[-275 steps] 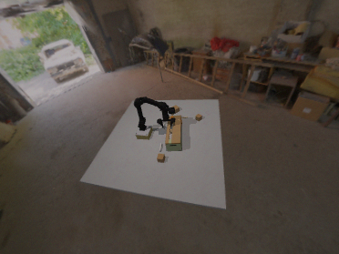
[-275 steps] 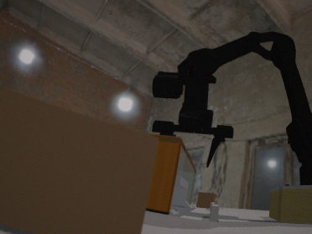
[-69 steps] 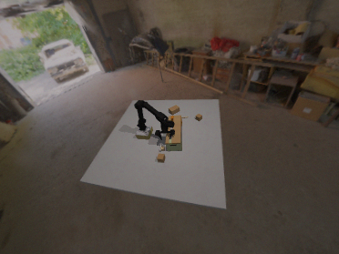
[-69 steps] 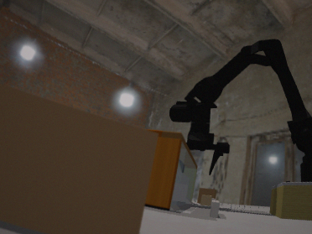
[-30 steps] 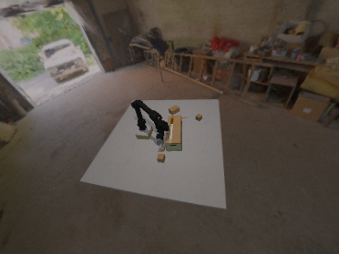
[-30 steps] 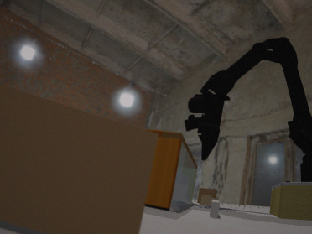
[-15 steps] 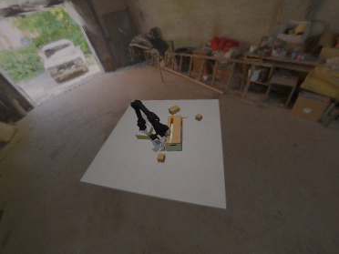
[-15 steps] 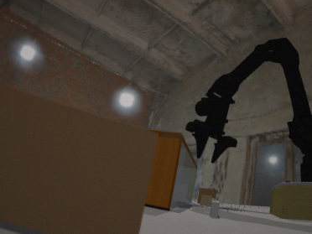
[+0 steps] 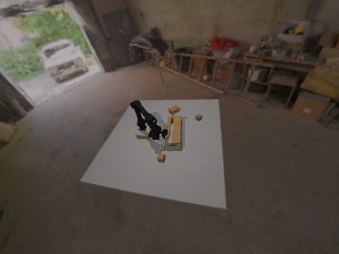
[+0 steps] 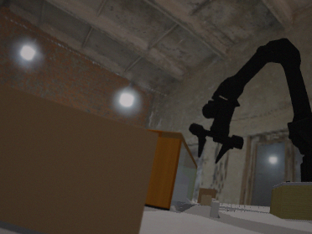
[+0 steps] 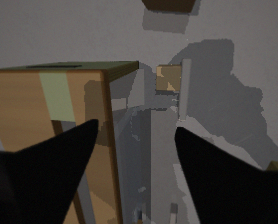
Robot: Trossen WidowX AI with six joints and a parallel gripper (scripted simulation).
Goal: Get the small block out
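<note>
The black parallel-jaw gripper (image 10: 213, 148) hangs in the air beside the tall tan wooden box with a clear front (image 9: 174, 131), jaws spread a little over halfway, nothing between them. In the wrist view the two dark fingers point down at the white table sheet (image 9: 137, 174), the box's end panel at 9 o'clock. A small tan block (image 11: 169, 78) lies on the table at 12 o'clock from the gripper, just beside the box's corner and touching a thin grey upright strip (image 11: 186, 85). Whether this is the task's block cannot be told. Other tan cubes (image 9: 161, 157) lie scattered around the box.
</note>
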